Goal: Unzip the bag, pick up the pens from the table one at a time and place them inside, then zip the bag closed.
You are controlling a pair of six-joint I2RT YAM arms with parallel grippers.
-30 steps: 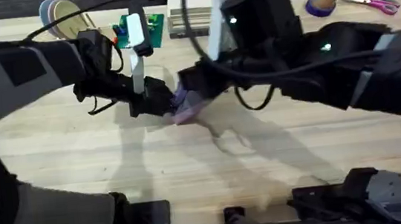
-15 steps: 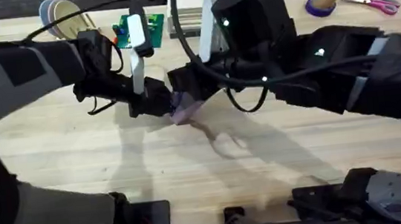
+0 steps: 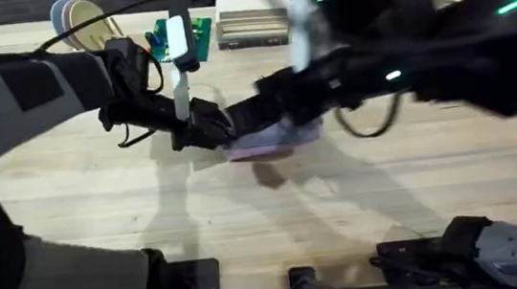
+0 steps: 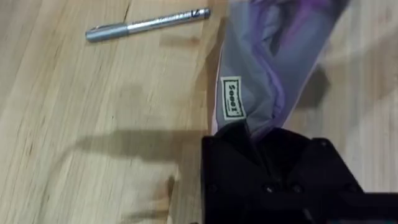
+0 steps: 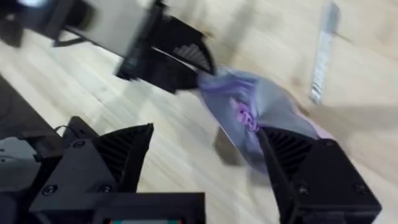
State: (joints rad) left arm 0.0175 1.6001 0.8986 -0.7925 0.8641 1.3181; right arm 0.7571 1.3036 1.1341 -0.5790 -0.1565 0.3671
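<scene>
Pale plank table point(image 3: 102, 209): the bag point(image 3: 272, 139) had stretched flatter toward the right edge since a second earlier. Left gripper point(image 4: 249, 140) clamped its end; right gripper point(image 5: 205, 162), fingers apart, apparently drew the zipper open.

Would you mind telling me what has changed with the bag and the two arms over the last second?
The right hand swung rightward along the bag, which is now held stretched flatter above the table. The left hand stayed clamped on the bag's end; the silver pen lies beside it.
</scene>
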